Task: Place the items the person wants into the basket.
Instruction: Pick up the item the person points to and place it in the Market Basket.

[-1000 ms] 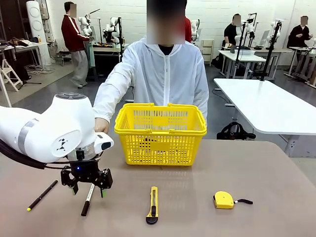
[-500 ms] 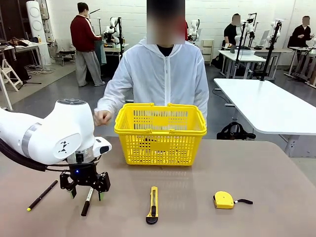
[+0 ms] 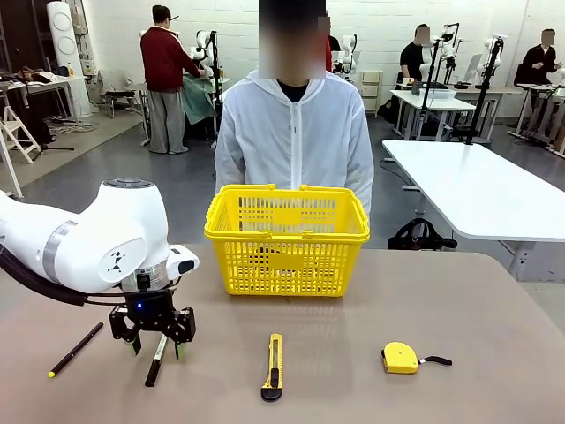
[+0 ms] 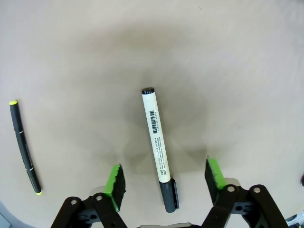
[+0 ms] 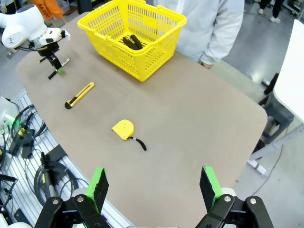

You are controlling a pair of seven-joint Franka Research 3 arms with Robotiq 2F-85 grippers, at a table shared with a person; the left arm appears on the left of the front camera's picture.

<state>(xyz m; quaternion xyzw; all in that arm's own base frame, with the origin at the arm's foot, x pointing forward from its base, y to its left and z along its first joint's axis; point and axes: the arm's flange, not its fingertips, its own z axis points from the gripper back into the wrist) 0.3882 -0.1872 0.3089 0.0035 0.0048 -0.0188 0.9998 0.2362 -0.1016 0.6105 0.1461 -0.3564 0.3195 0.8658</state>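
Jaws: left gripper (image 4: 165, 173) wide astride marker (image 4: 156, 137) | right gripper (image 5: 154, 179) wide, idle | risk: off-centre pinch, marker may swing.

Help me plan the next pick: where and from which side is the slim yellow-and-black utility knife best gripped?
Probably mid-body on the slim yellow-and-black utility knife, coming straight down from above and closing across its narrow width. It lies flat on the brown table, its length pointing toward the yellow lattice plastic basket, so only its long side edges offer a hold.
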